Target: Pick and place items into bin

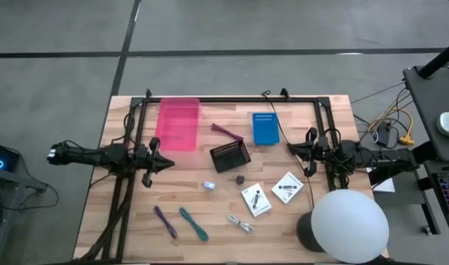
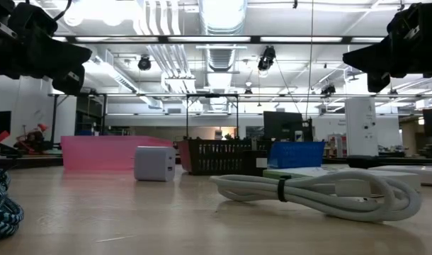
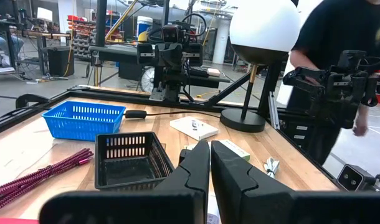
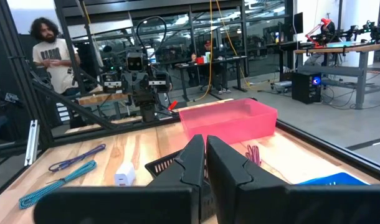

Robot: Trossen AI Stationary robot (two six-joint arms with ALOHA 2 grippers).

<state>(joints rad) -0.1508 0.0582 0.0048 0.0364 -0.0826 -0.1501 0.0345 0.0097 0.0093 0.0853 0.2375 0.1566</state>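
Both pairs of fingers are pinched shut, empty; the maroon stick (image 1: 227, 132) lies ahead of your left gripper (image 1: 165, 163), nearer it than the right gripper (image 1: 292, 149); its long axis runs slantwise.

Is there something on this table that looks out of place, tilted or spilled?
Nothing looks spilled or damaged. The black basket sits askew, unlike the squarely placed pink bin and blue basket. The maroon stick lies behind it, and both shut grippers hang empty.
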